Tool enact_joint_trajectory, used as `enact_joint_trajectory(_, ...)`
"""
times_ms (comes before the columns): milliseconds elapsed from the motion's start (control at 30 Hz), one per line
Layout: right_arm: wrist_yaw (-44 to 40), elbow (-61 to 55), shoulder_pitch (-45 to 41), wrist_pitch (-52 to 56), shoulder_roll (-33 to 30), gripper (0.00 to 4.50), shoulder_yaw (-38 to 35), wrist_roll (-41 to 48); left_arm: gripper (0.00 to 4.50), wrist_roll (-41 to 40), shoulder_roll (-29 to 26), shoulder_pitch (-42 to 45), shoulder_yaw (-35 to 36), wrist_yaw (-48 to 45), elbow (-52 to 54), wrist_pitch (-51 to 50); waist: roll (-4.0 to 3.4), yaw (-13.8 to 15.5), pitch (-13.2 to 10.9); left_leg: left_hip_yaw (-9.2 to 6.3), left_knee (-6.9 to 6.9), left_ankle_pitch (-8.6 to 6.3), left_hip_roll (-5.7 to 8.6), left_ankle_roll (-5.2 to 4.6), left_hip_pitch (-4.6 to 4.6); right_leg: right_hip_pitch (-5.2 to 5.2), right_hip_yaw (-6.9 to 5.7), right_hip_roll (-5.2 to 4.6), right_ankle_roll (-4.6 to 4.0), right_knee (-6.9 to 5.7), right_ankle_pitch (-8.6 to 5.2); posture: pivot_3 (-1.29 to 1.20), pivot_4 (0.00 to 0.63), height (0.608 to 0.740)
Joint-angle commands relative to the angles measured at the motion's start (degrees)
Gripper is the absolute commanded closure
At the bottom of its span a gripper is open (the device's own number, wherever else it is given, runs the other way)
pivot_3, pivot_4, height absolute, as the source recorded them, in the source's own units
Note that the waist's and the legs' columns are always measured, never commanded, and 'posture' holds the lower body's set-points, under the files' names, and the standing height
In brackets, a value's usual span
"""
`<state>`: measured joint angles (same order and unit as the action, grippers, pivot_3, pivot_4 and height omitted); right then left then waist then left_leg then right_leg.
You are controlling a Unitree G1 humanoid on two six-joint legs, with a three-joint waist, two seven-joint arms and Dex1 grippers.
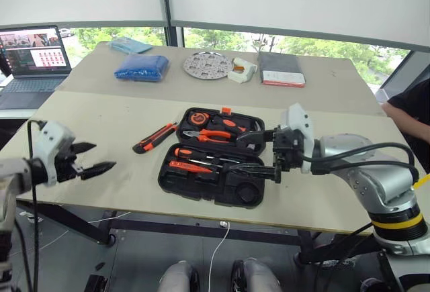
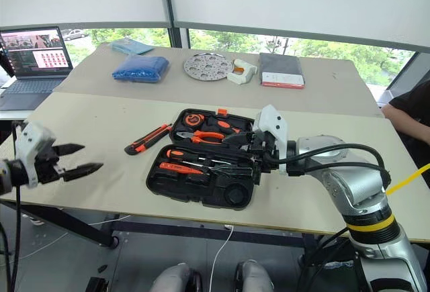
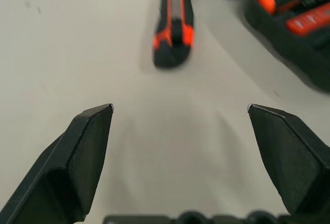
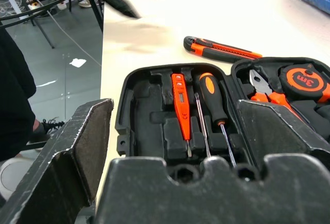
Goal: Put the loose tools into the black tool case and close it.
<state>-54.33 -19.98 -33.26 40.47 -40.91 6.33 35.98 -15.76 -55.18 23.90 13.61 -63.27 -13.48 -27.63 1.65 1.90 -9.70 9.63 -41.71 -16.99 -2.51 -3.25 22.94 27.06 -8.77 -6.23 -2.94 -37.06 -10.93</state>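
The black tool case [image 1: 173, 177] lies open mid-table. In its near half rest an orange-and-black screwdriver [image 4: 212, 98] and a slim orange tester screwdriver [image 4: 180, 98]; pliers [image 4: 268, 92] and a tape measure [image 4: 304, 80] sit in the far half. The orange-black utility knife [image 1: 154, 137] lies loose on the table just left of the case. My right gripper [image 1: 236, 154] hovers open over the case's right side, pointing left, holding nothing. My left gripper [image 1: 104, 156] is open and empty near the table's front left edge, a short way from the knife [image 3: 174, 23].
Along the back of the table are a blue bag [image 1: 141, 68], a round perforated disc [image 1: 206, 65], a white object [image 1: 243, 70] and a dark book with a red edge [image 1: 281, 69]; a laptop stands on a separate surface to the table's left. A person's sleeve [image 1: 410, 111] shows at the right.
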Motion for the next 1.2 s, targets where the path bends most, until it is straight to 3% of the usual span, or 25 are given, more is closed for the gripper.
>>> enact_joint_trajectory(33, 0.9, -2.5, 0.0, -0.9, 0.2, 0.0, -1.5, -0.4, 0.01, 6.2, 1.5, 11.2, -8.3, 0.7, -10.6, 2.5, 0.02, -0.2, 0.0, 0.04, 0.0, 0.19, -0.01, -0.33, 0.04, 0.03, 0.01, 0.15, 0.0, 0.01, 0.01, 0.0, 0.15, 0.718)
enact_joint_trajectory(267, 6.0, -10.6, 5.4, 1.6, 1.1, 0.0, -3.5, 0.5, 0.01, 17.7, 10.1, 28.1, -24.2, -4.7, -31.9, 10.2, 0.06, -1.6, 0.0, 0.18, 0.0, 0.26, 0.05, -0.45, 0.05, 0.04, 0.02, 0.37, 0.02, -0.02, -0.01, 0.0, 0.15, 0.718)
enact_joint_trajectory(467, 8.1, -14.1, 7.6, 3.2, 0.9, 0.0, -4.1, 1.4, 0.01, 23.7, 14.9, 34.9, -28.0, -0.5, -46.7, 15.6, 0.09, -2.0, 0.0, 0.19, -0.02, 0.26, 0.01, -0.44, -0.04, 0.05, 0.18, 0.33, 0.05, 0.0, -0.03, 0.0, 0.15, 0.718)
enact_joint_trajectory(567, 8.5, -14.9, 8.2, 3.7, 0.4, 0.0, -4.6, 1.7, 0.64, 24.2, 15.5, 36.1, -27.5, -0.4, -49.5, 17.8, 0.09, -1.9, 0.0, 0.13, -0.01, 0.26, -0.03, -0.45, -0.1, 0.02, 0.19, 0.03, 0.05, -0.05, -0.03, 0.0, 0.15, 0.718)
enact_joint_trajectory(767, 8.7, -15.2, 8.8, 3.7, -0.5, 0.0, -5.2, 2.2, 2.69, 22.3, 12.7, 37.2, -23.9, -1.6, -51.2, 19.1, 0.1, -2.3, 0.0, 0.07, -0.06, 0.28, -0.1, -0.43, -0.13, 0.01, 0.18, -0.04, 0.07, -0.16, 0.0, 0.0, 0.15, 0.718)
enact_joint_trajectory(867, 8.4, -15.0, 9.1, 4.8, -0.9, 0.0, -6.0, 3.8, 2.76, 17.7, 10.0, 38.1, -18.8, -6.0, -49.1, 26.3, 0.16, -2.8, 0.0, 0.06, -0.06, 0.29, -0.14, -0.43, -0.04, 0.08, 0.16, 0.05, 0.06, -0.13, 0.0, 0.0, 0.15, 0.718)
enact_joint_trajectory(1000, 5.4, -16.4, 10.3, 7.8, -3.1, 0.0, -7.5, 9.1, 2.76, 13.1, 6.2, 34.8, -17.8, -22.4, -39.8, 31.9, 0.26, -2.7, 0.0, 0.07, -0.13, 0.33, -0.15, -0.37, 0.23, 0.31, 0.1, 0.1, -0.24, -0.11, 0.15, 0.0, 0.15, 0.718)
enact_joint_trajectory(1133, 5.8, -17.2, 11.1, 6.9, -4.3, 0.0, -6.7, 7.8, 2.76, 9.2, 5.1, 30.9, -19.6, -29.1, -28.0, 26.8, 0.24, -2.2, 0.0, 0.08, -0.12, 0.24, 0.02, -0.51, 0.2, 0.25, 0.09, 0.16, -0.29, -0.06, 0.14, 0.0, 0.15, 0.718)
enact_joint_trajectory(1200, 6.0, -17.5, 12.0, 6.5, -4.7, 0.0, -7.0, 7.4, 2.76, 0.8, 3.3, 27.1, -24.6, -29.2, -14.6, 20.2, 0.24, -2.1, 0.0, 0.07, -0.15, 0.22, 0.04, -0.55, 0.23, 0.22, 0.1, 0.14, 0.04, -0.04, -0.01, 0.0, 0.15, 0.718)
